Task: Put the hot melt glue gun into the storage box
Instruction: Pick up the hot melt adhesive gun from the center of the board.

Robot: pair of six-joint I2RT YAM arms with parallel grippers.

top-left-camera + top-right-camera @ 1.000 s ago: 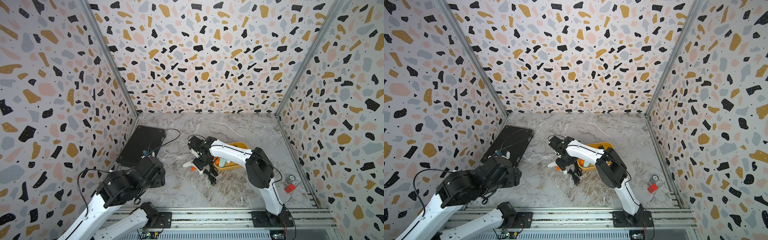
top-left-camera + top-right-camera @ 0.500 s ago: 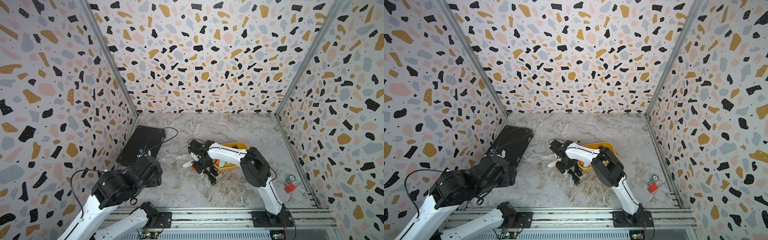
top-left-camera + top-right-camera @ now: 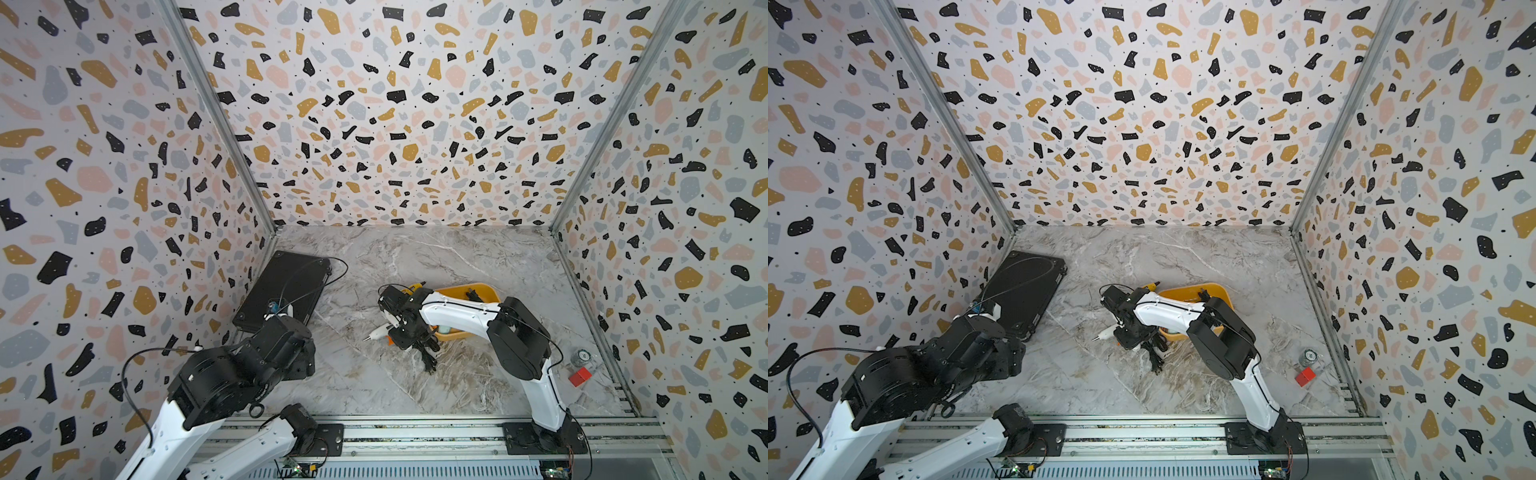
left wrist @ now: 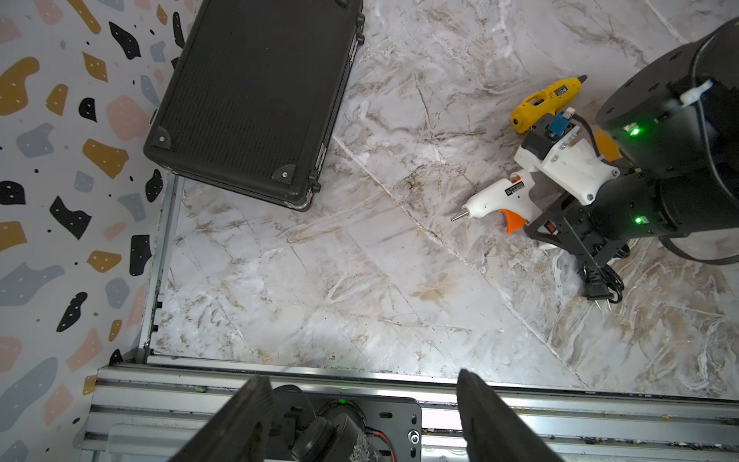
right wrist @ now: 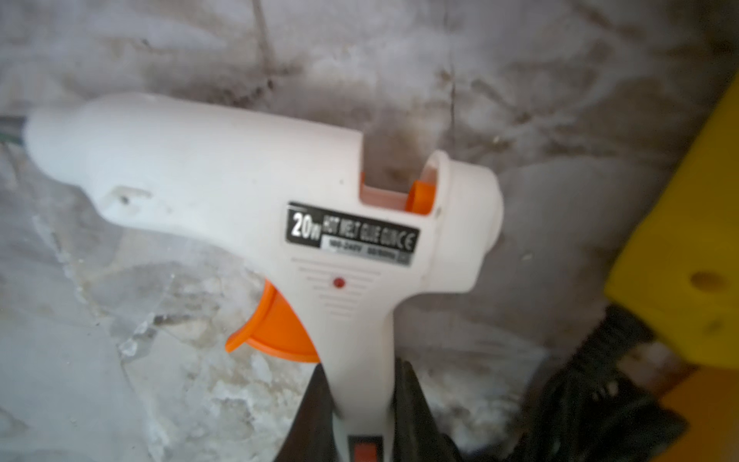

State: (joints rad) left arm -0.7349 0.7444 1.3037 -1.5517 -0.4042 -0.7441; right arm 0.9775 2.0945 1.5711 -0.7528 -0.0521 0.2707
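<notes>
Right claw (image 5: 362, 384): jaws closed on the handle of the white hot melt glue gun (image 5: 280, 224), one finger on each side, just below the orange trigger (image 5: 276, 328).

Glue gun: it lies on its side on the marble table (image 3: 374, 382), outside the storage box (image 3: 478, 289) and just beside the box's side that faces the black case (image 4: 256, 96). Its nozzle points away from the box. Its black cord (image 4: 600, 280) is bunched on the table near the box.

Left claw (image 4: 360, 380): jaws wide apart with nothing between them, well apart from the box, above the rail edge of the table.

A yellow glue gun (image 4: 544, 100) lies outside the box, just beside its end.

A red block (image 3: 580, 376) sits well apart from the box, on the side away from the case
</notes>
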